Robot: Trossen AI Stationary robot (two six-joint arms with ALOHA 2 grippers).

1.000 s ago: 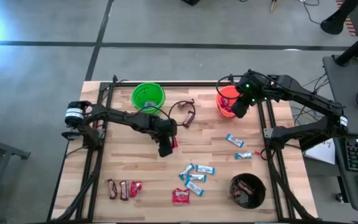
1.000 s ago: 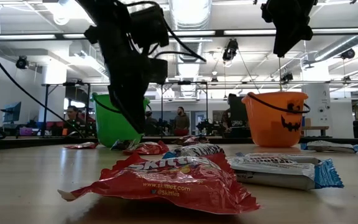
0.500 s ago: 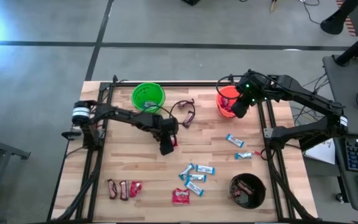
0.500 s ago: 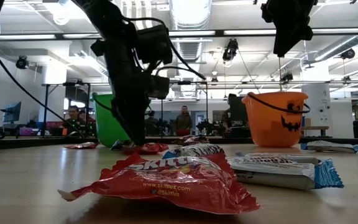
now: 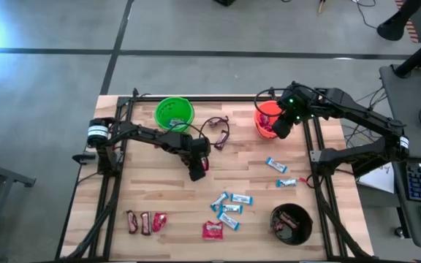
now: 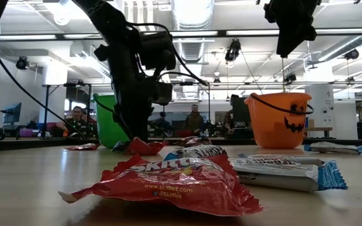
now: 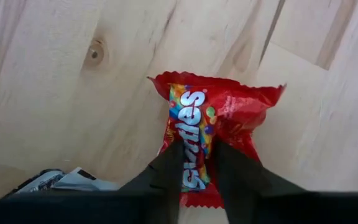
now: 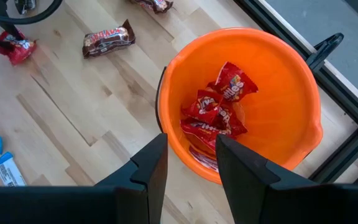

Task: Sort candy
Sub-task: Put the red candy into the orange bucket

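Note:
My left gripper (image 5: 199, 172) is down at the table's middle, shut on a red candy packet (image 7: 210, 118), which also shows in the low view (image 6: 144, 147). My right gripper (image 8: 191, 174) hangs open over the orange bucket (image 8: 272, 74), which holds red packets (image 8: 219, 112); nothing is between its fingers. More candy lies flat on the table. There are light-blue-and-white bars (image 5: 229, 207), a red packet (image 5: 212, 231) and, near the left front, brown bars with a red packet (image 5: 143, 221). My left gripper pinches the red packet's middle (image 7: 194, 146) between its two fingers (image 7: 166, 171). They come steeply from above, one on each long side. The wrapper is bunched up between them. Its far end (image 7: 219, 87) lies spread on the wood.
A green bucket (image 5: 174, 115) stands at the far left. A black bucket (image 5: 291, 225) with brown bars in it stands at the near right. Two more blue-and-white bars (image 5: 276, 166) lie right of centre. A brown bar (image 8: 107, 37) lies beside the orange bucket. People stand beyond the table.
My left gripper has come down onto the red packet at the table's middle. The packet, flat before, now stands bunched up under the fingers.

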